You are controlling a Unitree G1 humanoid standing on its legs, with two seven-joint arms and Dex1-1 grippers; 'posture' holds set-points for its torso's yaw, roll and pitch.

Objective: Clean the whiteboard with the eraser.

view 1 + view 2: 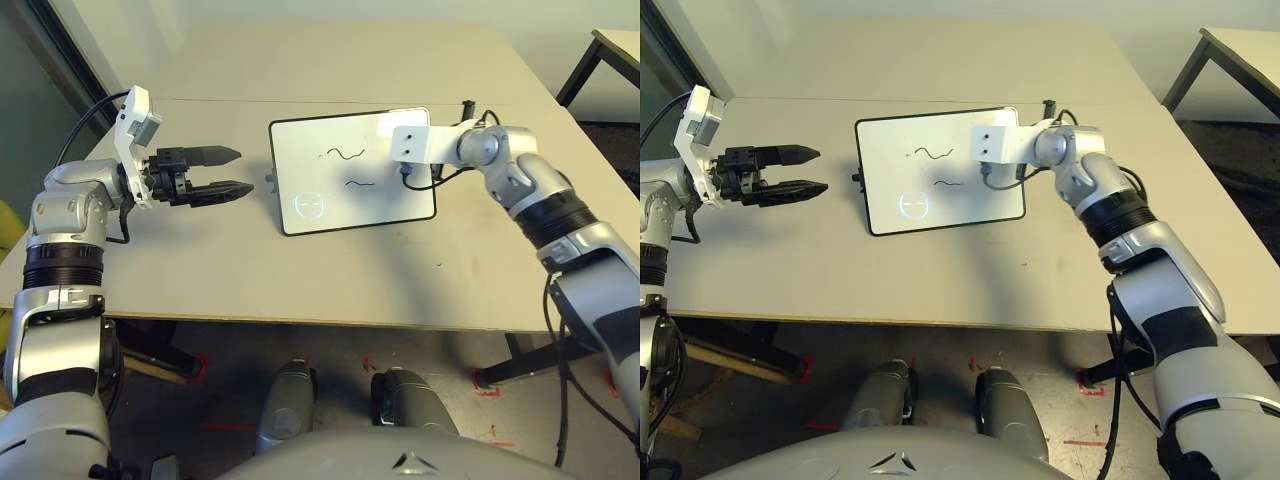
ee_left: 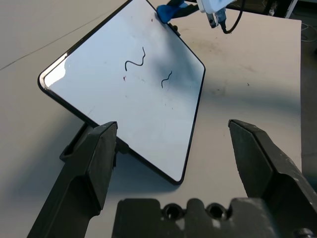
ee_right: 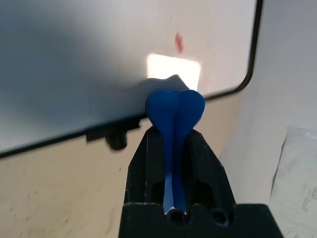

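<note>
"How do the left jaws (image 1: pixel 246 171) stand?"

"Spread, with nothing between them. They point at the near end of the board (image 1: pixel 330 205), just beyond their tips. If the board slides during wiping, they could steady its frame; I'd keep them off the white face."

"And the marks?"

"Past the left jaws' tips, between the two grippers: a long squiggle (image 1: pixel 346 154) and a short one (image 1: pixel 360 184). A red smudge (image 3: pixel 179 43) lies ahead of the right jaws (image 3: pixel 173 131)."

"What do those have?"

"They're pressed in on the eraser (image 3: pixel 176 106), its rounded end sticking out past their tips, at the board's far end. I can't tell whether it touches the surface."

"So how to wipe well?"

"Lay the eraser flat before moving, with light, even pressure. Take the red smudge, then sweep toward the left jaws over both squiggles, in overlapping strokes. Too steep, and the black tips may scrape; too hard, and the eraser may twist in the grip or the board skid. Mind the raised frame."
</note>
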